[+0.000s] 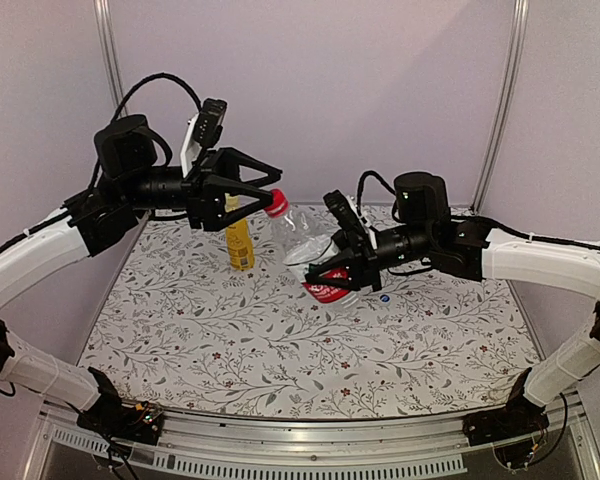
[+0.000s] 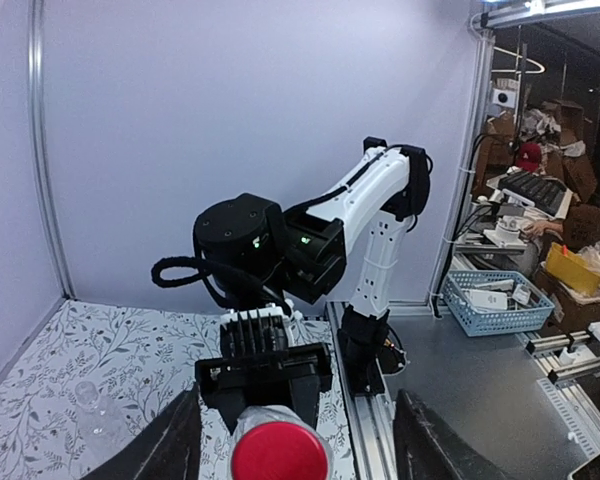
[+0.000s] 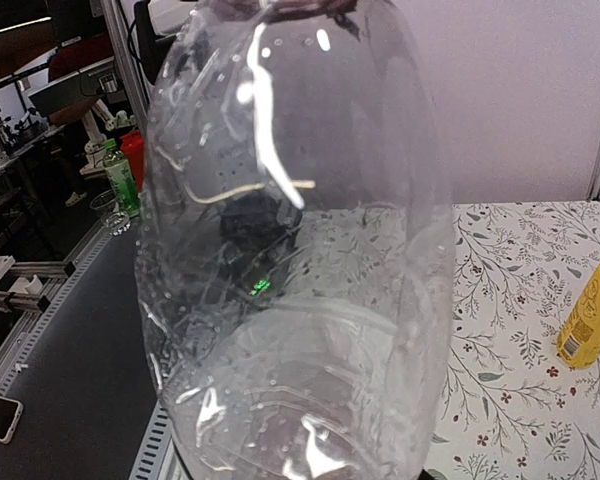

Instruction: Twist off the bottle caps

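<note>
Left wrist: cap (image 2: 280,452) (red) between fingers (image 2: 165,450)

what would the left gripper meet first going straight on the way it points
Probably the red cap of the bottle in the right gripper, centred ahead of the open left gripper; depth unclear.

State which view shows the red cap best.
The left wrist view: the red cap appears large, end on, between the fingers of the open left gripper. The top external view shows it small, on the bottle held by the right gripper. The right wrist view shows only the bottle's body.
</note>
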{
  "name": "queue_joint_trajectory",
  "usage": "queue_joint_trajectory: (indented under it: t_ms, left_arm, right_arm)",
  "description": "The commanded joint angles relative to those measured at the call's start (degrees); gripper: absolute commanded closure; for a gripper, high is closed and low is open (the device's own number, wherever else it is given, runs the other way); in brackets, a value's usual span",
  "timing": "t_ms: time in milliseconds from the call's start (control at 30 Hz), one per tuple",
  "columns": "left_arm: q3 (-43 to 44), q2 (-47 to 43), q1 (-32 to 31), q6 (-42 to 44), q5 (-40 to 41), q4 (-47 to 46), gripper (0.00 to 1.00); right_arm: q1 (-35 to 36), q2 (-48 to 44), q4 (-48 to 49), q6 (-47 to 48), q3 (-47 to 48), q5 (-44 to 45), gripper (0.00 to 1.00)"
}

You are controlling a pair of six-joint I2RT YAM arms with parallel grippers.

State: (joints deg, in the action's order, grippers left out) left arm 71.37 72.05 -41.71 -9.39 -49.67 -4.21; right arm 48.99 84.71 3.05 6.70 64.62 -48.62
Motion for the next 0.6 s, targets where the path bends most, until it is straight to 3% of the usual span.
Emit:
queue_joint_trajectory:
  t_ms: [0, 567]
  left_arm:
    - [0.57, 1.27, 0.57, -0.27, -2.76, -1.94, 0.38]
    - [-0.59, 2.23, 0.4, -2.01, -3.5, -3.47, 0.56]
  right_arm:
    - [-0.3, -1.04, 0.99, 0.11, 1.46, -2.25, 0.7]
    - [-0.3, -0.95, 1.65, -0.65, 2.01, -0.33, 0.7]
